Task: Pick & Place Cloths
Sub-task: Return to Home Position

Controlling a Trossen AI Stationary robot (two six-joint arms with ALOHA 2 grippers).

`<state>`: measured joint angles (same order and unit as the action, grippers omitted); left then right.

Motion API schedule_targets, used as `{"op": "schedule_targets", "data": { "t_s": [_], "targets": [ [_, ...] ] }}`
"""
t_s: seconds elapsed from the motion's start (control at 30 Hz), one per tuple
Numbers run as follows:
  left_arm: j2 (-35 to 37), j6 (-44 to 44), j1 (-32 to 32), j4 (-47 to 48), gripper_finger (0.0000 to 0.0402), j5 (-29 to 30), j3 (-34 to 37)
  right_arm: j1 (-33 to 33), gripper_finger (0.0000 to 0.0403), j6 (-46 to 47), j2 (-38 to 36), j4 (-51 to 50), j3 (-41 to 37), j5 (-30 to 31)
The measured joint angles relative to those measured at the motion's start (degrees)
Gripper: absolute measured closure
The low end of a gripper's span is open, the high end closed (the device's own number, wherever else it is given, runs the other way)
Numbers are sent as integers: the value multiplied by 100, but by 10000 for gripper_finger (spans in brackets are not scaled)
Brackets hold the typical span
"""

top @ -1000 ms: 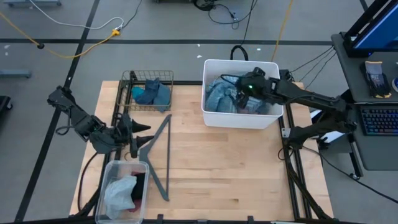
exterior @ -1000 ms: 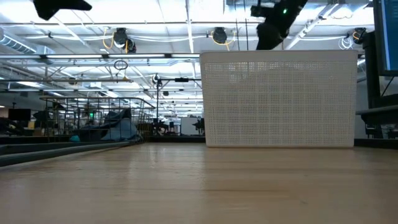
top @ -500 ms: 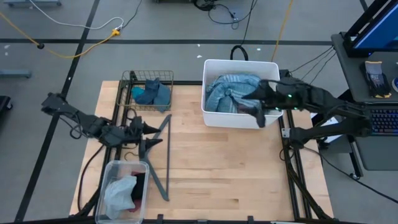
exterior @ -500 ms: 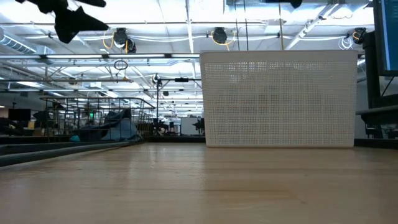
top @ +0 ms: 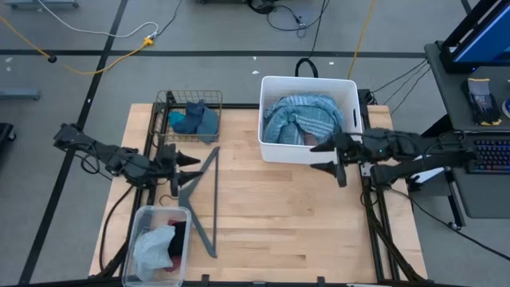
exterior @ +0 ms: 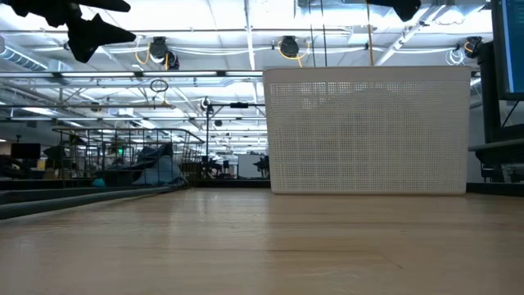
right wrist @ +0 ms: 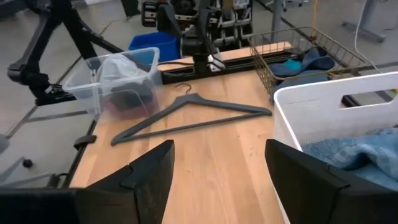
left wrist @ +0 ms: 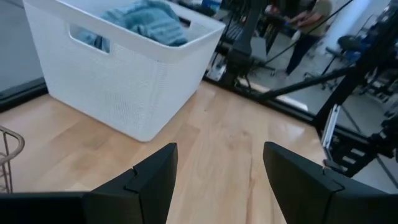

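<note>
Blue, teal and pale cloths [top: 197, 119] all sit in containers, so sorting looks done and the step in hand seems the return home; next, both arms need only fold back clear of the rims. The left gripper [left wrist: 219, 152], spread and empty, hovers between the clear bin [top: 159, 210] and wire basket [top: 171, 93]. The right gripper [right wrist: 219, 149], spread too, hangs just outside the white bin [top: 287, 153], striped cloth [top: 307, 115] inside.

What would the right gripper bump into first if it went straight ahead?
Probably the grey hanger lying on the table ahead of the right gripper; the wood between looks bare. Depth is unclear, so it might touch the table first.
</note>
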<state>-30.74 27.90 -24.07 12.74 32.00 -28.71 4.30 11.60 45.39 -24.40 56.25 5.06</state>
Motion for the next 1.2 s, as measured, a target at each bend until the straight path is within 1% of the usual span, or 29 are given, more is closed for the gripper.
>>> {"op": "schedule_targets", "data": {
  "t_s": [0.07, 0.17, 0.33, 0.57, 0.8, 0.87, 1.07, 1.2],
  "targets": [
    [207, -86, -3, -143, 158, 27, 159, 102, 157, 67, -185, 165, -287, 120],
    [495, -124, -1, -371, 158, 45, 398, 153, 159, 143, -525, 239, -629, 98],
    [924, -87, -1, -392, 158, 49, 695, 194, 159, 146, -1218, 337, -1043, 90],
    [1376, -308, -2, -401, 158, 90, 870, 194, 157, 148, -2201, 376, -1609, 84],
    [1475, -379, -1, -313, 158, 113, 896, 194, 159, 276, -2995, 709, -2404, 83],
    [1468, -270, -1, -238, 158, 171, 896, 194, 157, 327, -3186, 710, -2597, 86],
    [1466, 478, -1, 273, 158, 258, 896, 192, 158, 429, -3680, 808, -3026, 98],
    [1462, 536, -1, 595, 158, 158, 898, 190, 160, 393, -3902, 1043, -3259, 118]
  ]
}}
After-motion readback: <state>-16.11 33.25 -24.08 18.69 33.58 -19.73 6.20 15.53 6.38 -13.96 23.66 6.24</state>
